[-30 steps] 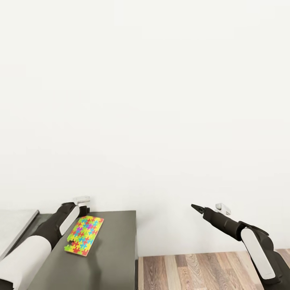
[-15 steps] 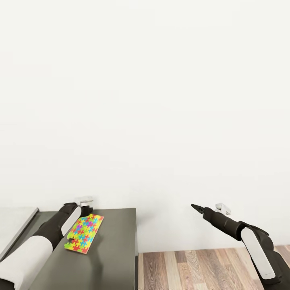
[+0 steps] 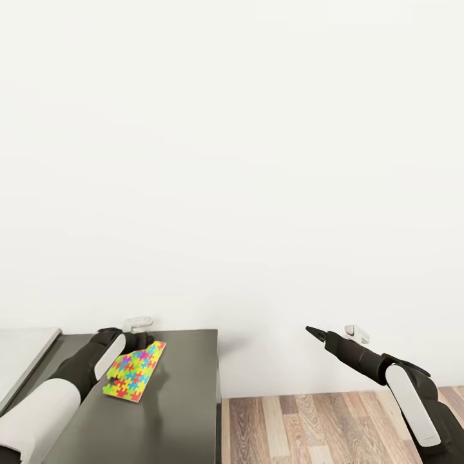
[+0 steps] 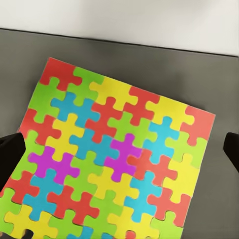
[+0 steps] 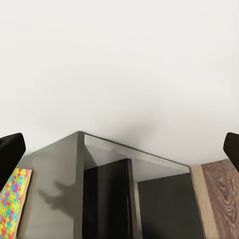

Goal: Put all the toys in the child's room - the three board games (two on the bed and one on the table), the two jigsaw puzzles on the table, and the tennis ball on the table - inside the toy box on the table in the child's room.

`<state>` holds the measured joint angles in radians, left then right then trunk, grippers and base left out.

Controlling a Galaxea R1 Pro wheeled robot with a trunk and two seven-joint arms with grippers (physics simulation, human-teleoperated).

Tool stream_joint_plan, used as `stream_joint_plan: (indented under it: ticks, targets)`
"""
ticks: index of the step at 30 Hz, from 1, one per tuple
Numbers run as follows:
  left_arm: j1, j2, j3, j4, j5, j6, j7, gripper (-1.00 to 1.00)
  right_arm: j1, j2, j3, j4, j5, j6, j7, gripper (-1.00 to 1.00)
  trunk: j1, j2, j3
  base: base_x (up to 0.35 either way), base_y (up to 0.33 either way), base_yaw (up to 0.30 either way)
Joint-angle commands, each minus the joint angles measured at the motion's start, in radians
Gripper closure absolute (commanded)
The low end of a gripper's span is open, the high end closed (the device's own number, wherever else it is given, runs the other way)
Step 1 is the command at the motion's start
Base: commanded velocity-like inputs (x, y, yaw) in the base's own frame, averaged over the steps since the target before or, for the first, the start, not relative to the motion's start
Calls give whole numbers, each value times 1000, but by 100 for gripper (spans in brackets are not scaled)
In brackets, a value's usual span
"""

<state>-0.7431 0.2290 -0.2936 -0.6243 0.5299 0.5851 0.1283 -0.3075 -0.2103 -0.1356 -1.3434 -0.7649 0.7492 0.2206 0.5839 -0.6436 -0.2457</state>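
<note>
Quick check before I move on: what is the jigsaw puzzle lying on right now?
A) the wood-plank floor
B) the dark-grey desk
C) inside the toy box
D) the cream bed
B: the jigsaw puzzle lies flat on the dark-grey desk, beside the left end effector, with the wood-plank floor lower, off the desk's end.

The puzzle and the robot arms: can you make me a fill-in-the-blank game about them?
1. The puzzle lies on a dark ____ desk.
2. The arm nearest the puzzle is the ____ arm.
3. The right gripper hangs over the ____ floor.
4. Behind the desk stands a plain ____ wall.

Missing words: grey; left; wooden; white
</note>
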Motion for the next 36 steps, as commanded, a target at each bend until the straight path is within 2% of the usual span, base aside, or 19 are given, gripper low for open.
stream_joint_plan:
  ticks: [1,9,23,36]
  targets:
    - [-1,2,-7,-1,9,2,6,-100,-1,0,-2,-1,3,6,5,-100,0,-1,-3,0,0,0]
    - [-1,36,-6,1,6,-9,-5,-100,-1,0,-1,0,3,6,4,-100,0,-1,-16,0,0,0]
    - [-2,83,-2,3,7,-16,-92,-100,-1,0,-1,-1,3,6,5,-100,0,-1,-39,0,0,0]
    - [-2,86,-5,3,6,-17,-111,-100,-1,0,-1,0,3,6,5,-100,0,-1,-61,0,0,0]
